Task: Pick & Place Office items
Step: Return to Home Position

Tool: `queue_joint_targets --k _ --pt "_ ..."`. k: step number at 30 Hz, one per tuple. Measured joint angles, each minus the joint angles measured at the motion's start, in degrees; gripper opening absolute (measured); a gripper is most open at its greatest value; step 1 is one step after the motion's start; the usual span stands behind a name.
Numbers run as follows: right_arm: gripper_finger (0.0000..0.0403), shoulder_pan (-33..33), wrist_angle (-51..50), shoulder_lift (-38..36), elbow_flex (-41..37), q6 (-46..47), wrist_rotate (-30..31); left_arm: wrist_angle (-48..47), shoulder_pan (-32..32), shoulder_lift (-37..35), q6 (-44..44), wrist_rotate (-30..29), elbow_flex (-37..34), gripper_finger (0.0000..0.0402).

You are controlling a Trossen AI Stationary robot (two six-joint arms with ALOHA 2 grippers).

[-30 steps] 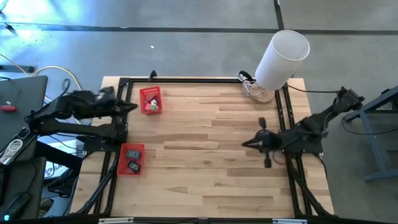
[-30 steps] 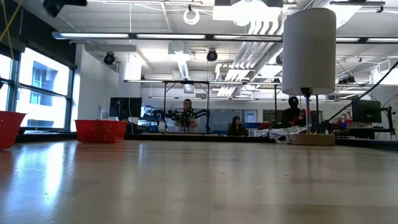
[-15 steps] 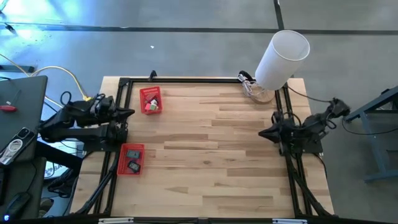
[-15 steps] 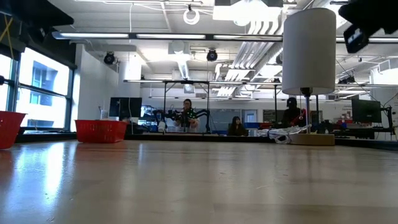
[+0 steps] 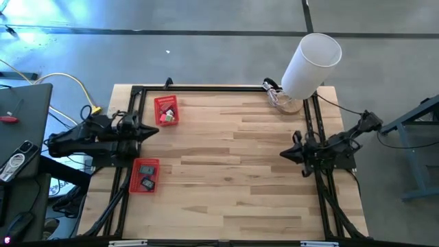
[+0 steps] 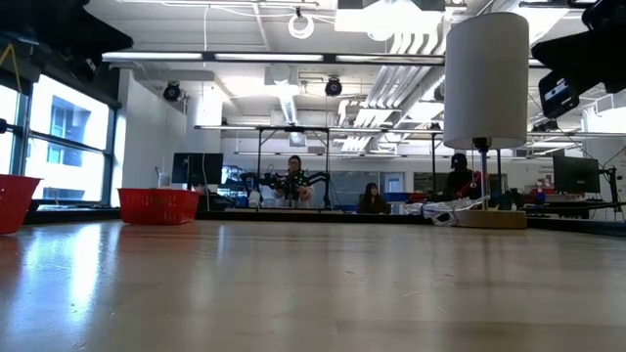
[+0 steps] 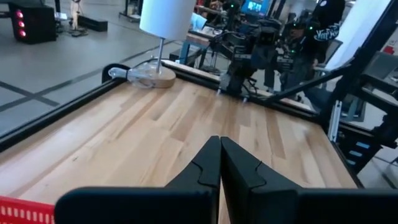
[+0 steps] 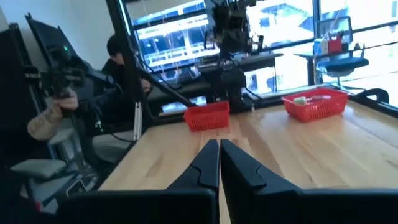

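I'm watching the left gripper (image 5: 147,129) sitting over the table's left edge, level with the gap between the two baskets. On its wrist camera the dark, angular fingers (image 7: 208,165) are pressed flat together with nothing caught between them. Across the table, the right gripper (image 5: 283,155) is by the right rail, pointing inward. Its fingers (image 8: 210,163) are pinched tight too, and empty. The table (image 5: 233,185) is pale butcher-block planking, smooth with a slight sheen, framed by a black metal rail. The office items (image 5: 164,117) are all down inside the red mesh. The back basket (image 5: 167,99), near the back-left corner, holds a pale whitish piece among red bits. I can't separate those from the mesh. The front basket (image 5: 134,180), farther forward along the left edge, holds two small dark blocky pieces lying flat, one behind the other. At the back-right corner the white cylinder (image 5: 312,62) is smooth and matte, up on a thin stem over a round wooden base.
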Motion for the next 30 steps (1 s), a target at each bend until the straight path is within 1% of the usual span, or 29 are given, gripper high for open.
queue_joint_targets --k 4,10,13,15,17,19,21,25,27,30 --pt "0.0002 -0.7 0.1 -0.2 0.0 -0.7 -0.7 4.3 0.0 0.0 0.3 0.0 -3.8 0.0001" --pt "0.0002 -0.8 -0.2 0.3 0.0 -0.1 -1.7 10.9 0.0 0.0 2.9 0.5 -9.0 0.0001" --pt "0.0002 -0.8 -0.6 0.3 0.0 0.8 -5.0 14.0 0.0 0.0 3.0 1.2 -11.6 0.0001" --pt "0.0002 -0.8 -0.9 0.3 0.0 0.9 -8.4 15.7 0.0 0.0 3.2 2.0 -13.0 0.0001" --pt "0.0002 -0.8 -1.3 0.3 0.0 0.9 -11.8 16.5 0.0 0.0 3.7 2.4 -14.0 0.0001" --pt "0.0002 -0.8 -1.7 0.3 0.0 0.1 -14.1 16.5 0.0 0.0 3.8 2.6 -14.5 0.0001" --pt "0.0002 -0.9 -1.6 0.3 0.0 -2.0 -13.5 16.6 -0.1 0.0 4.4 2.7 -14.7 0.0001" --pt "0.0002 -2.8 -0.8 0.3 0.0 -6.9 -7.5 16.6 -0.1 0.0 6.7 5.6 -14.8 0.0001" --pt "0.0002 -4.5 -0.9 0.3 -0.1 -8.1 -7.4 16.6 -0.1 0.0 6.8 6.5 -14.8 0.0001" --pt "0.0002 -7.2 -1.1 0.3 -0.1 -9.0 -9.4 16.6 -0.1 0.0 6.9 7.4 -15.0 0.0001"
